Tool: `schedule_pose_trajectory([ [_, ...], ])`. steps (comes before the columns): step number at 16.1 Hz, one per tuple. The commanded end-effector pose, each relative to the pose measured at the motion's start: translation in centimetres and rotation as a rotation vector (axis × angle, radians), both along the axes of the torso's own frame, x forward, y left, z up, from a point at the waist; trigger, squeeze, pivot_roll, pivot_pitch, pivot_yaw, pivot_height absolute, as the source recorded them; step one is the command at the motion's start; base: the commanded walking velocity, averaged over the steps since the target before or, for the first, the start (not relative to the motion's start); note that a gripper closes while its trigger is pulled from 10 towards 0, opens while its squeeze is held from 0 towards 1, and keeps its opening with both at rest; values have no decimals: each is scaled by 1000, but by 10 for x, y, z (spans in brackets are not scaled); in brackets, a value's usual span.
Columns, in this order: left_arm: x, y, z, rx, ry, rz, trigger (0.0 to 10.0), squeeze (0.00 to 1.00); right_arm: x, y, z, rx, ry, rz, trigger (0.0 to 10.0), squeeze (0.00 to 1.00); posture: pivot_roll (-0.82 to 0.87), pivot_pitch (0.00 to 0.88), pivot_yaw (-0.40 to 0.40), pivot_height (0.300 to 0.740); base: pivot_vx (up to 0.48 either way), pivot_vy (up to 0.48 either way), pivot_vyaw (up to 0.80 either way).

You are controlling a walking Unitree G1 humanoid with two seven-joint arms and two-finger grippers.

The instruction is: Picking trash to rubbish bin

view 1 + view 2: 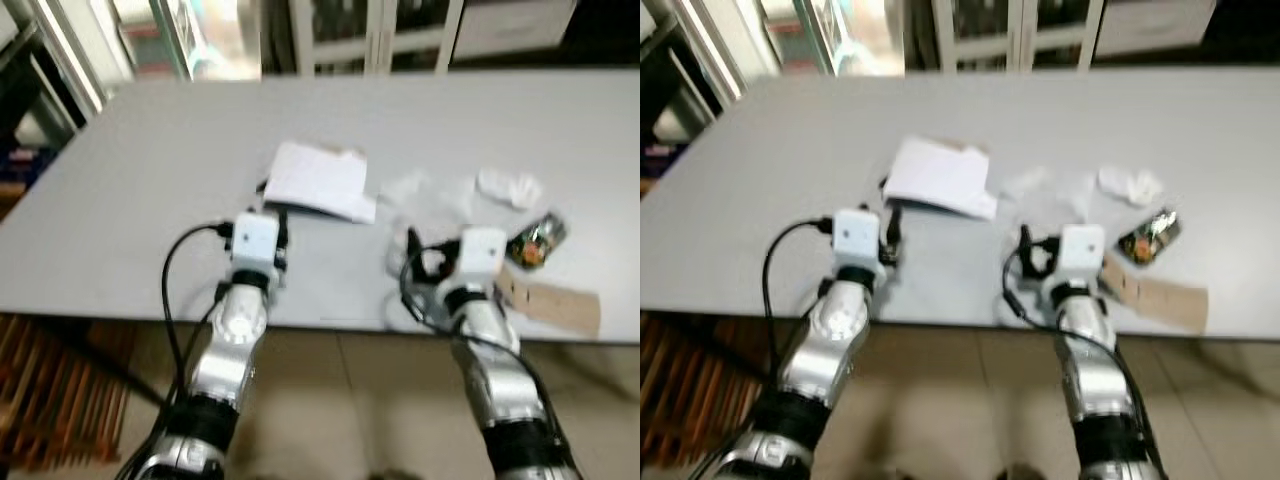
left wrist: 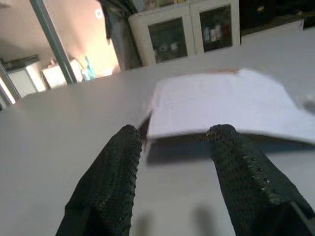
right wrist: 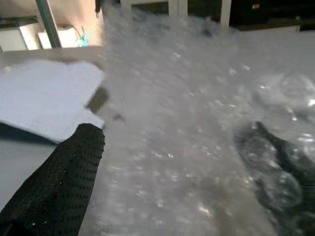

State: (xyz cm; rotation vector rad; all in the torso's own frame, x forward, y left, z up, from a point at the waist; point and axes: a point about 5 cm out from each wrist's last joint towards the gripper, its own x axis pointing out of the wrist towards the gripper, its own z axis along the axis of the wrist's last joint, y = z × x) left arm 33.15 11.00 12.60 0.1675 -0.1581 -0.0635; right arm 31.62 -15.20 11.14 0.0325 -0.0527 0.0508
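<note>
While both arms reach over the near edge of the grey table (image 1: 120,180), I have each gripper lined up on its own piece of trash. My left gripper (image 2: 174,147) has its fingers spread, and the white folded paper (image 2: 221,105) lies flat just beyond the fingertips, its near edge lifted a little so a shadow shows under it. That raised edge is why I keep the fingers low and level with the tabletop: I judge one finger could slide beneath it.

My right gripper (image 3: 177,162) is also spread wide, and a sheet of clear bubble wrap (image 3: 197,123) sits between its fingers; one finger shows dimly through the plastic, so the wrap lies over or against it. No pinch has been made yet.

From the head camera, other litter lies past and to the outer side of the right gripper: a crumpled white tissue (image 1: 508,187), a small colourful wrapper (image 1: 536,240) and a brown cardboard strip (image 1: 550,302) close beside the wrist. I can't make out a rubbish bin, so I judge the task is at its start, with a first grasp and carrying to come.
</note>
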Motion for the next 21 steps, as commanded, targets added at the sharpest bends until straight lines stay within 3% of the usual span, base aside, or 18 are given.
schedule_pose_trajectory([
  [1,0,11,-2,8,11,29,10000,0,1,10,3,19,-11,26,10000,0,-60,117,55,740,300,0,0],
  [4,0,11,-2,8,9,30,10000,0,1,12,4,18,-21,33,10000,0,-58,113,56,740,304,0,-627],
  [16,-2,4,0,-6,-2,-20,10000,0,1,13,3,10,-22,36,10000,0,-59,106,54,740,24,0,0],
  [21,-2,0,-26,-257,213,-54,10000,0,0,12,3,7,-19,34,10000,0,-63,116,55,740,0,0,0],
])
